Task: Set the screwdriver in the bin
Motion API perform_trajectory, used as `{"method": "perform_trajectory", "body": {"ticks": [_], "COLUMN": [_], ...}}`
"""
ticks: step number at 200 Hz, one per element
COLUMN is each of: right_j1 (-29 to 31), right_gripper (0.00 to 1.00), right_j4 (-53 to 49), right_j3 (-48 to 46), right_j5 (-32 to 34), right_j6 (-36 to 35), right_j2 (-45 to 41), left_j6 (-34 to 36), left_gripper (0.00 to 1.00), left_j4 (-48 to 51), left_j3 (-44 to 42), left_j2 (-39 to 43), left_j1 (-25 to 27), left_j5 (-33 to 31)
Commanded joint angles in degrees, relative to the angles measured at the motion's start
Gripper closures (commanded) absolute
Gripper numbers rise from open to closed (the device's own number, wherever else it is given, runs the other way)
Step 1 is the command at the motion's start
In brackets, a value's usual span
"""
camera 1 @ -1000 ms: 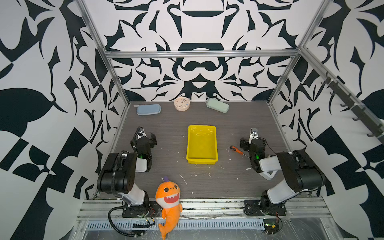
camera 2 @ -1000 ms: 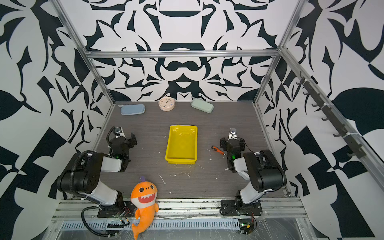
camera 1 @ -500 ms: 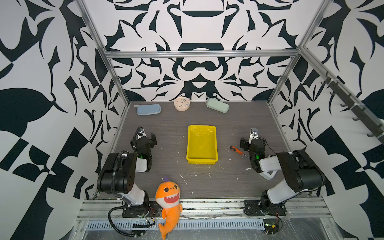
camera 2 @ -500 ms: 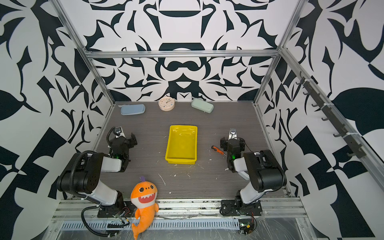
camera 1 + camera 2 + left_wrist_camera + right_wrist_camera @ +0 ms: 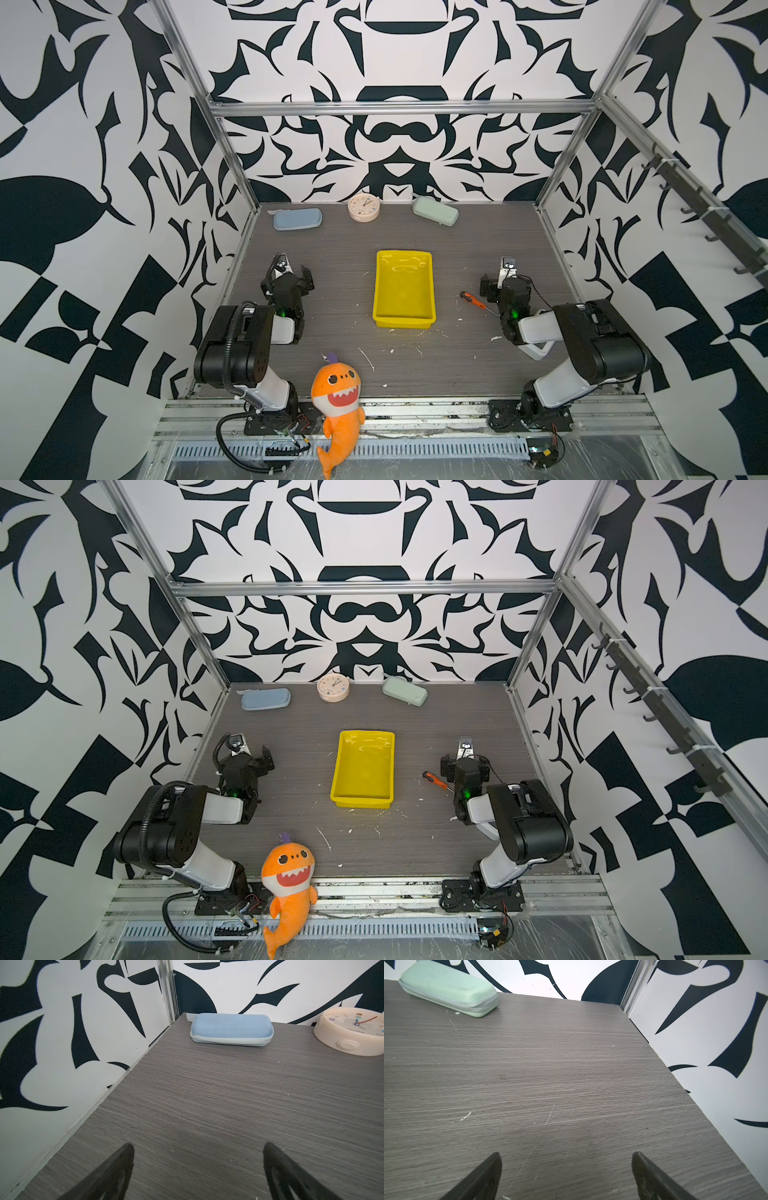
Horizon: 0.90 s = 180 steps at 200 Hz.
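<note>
1. Both top views show the small orange-handled screwdriver [image 5: 473, 300] [image 5: 435, 780] with its thin dark shaft lying flat on the grey wood-grain table [image 5: 353, 249]. It is outside the shallow bright yellow plastic bin [image 5: 404, 252] [image 5: 366, 732], at about three o'clock from it, taking the back wall as twelve.
2. Its black-capped handle points to ten o'clock and its shaft to four o'clock, toward the right arm's wrist.
3. The right gripper [image 5: 503, 284] [image 5: 565, 1155] sits low just beside the screwdriver, at its three o'clock. I can't tell whether they touch. In the right wrist view its jaws are spread wide with only bare table between them.
4. The left gripper [image 5: 289, 280] [image 5: 198, 1147] is well apart at the bin's nine o'clock, its jaws also wide and holding nothing.
5. Nothing lies inside the bin.
6. Along the back wall are a soft blue oblong zip case [image 5: 297, 219] at eleven o'clock, a round cream plastic clock [image 5: 364, 207] near twelve and a pale green zip case [image 5: 435, 211] at one.
7. An orange plush shark [image 5: 337, 399] leans at the front rail, around seven o'clock.
</note>
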State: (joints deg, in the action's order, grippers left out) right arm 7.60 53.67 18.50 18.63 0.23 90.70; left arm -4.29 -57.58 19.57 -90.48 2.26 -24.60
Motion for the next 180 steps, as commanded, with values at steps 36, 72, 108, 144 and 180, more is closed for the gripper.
{"method": "perform_trajectory", "body": {"ticks": [36,72,108,144,180], "right_j1": [-0.1,-0.1,0.0,0.1,2.2], "right_gripper": [0.00,0.00,0.00,0.00,0.00], "right_j4": [1.3,1.3,1.9,5.3,-23.0], "right_j3": [1.0,1.0,0.5,-2.4,6.9], "right_j5": [0.1,0.1,-3.4,-11.3,-5.3], "right_j6": [-0.2,-0.2,-1.2,-3.7,-1.2], "right_j2": [-1.1,-1.1,-1.4,-3.9,-18.2], "left_j6": [-0.4,-0.4,-0.4,-0.4,-0.7], "left_gripper": [0.00,0.00,0.00,0.00,0.00], "left_j4": [0.3,0.4,0.3,0.0,-1.9], "left_j3": [0.1,0.2,0.1,0.0,-1.3], "left_j2": [0.6,0.5,0.6,0.7,1.0], "left_j1": [-0.2,-0.2,-0.2,-0.2,0.1], "left_j5": [0.3,0.3,0.3,0.3,-0.1]}}
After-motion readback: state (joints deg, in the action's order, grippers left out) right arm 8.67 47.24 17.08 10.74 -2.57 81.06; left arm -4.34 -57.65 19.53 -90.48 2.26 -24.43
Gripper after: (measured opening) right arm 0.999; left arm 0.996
